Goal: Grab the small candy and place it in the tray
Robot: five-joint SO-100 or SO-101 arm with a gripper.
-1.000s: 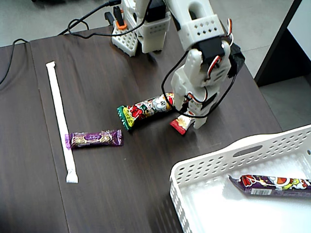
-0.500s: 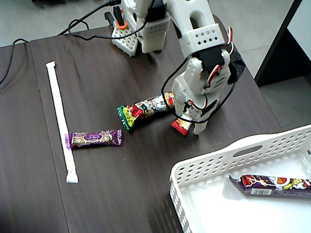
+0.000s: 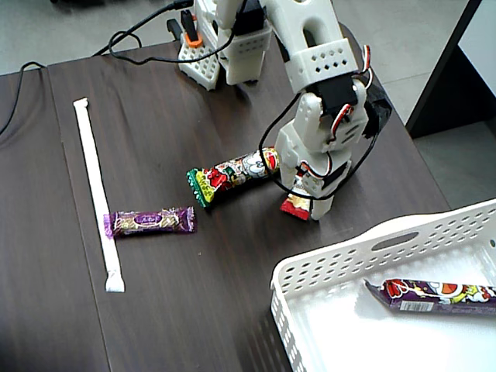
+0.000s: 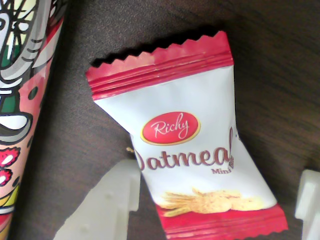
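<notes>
The small candy (image 4: 187,145) is a red-and-white wrapped sweet with crimped ends, lying flat on the dark table. In the fixed view only its red end (image 3: 294,208) shows under the gripper. My gripper (image 3: 302,205) is lowered onto the table over it. In the wrist view the gripper (image 4: 215,200) is open, with one white finger (image 4: 105,205) against the candy's left side and the other (image 4: 310,200) just clear of its right side. The white perforated tray (image 3: 349,256) stands at the lower right, apart from the gripper.
A long cartoon-printed stick (image 3: 232,174) lies just left of the candy, also in the wrist view (image 4: 20,100). A purple wrapped bar (image 3: 149,222) and a long white paper strip (image 3: 97,194) lie further left. Another printed stick (image 3: 434,296) lies in the tray. The arm's base (image 3: 225,46) is at the back.
</notes>
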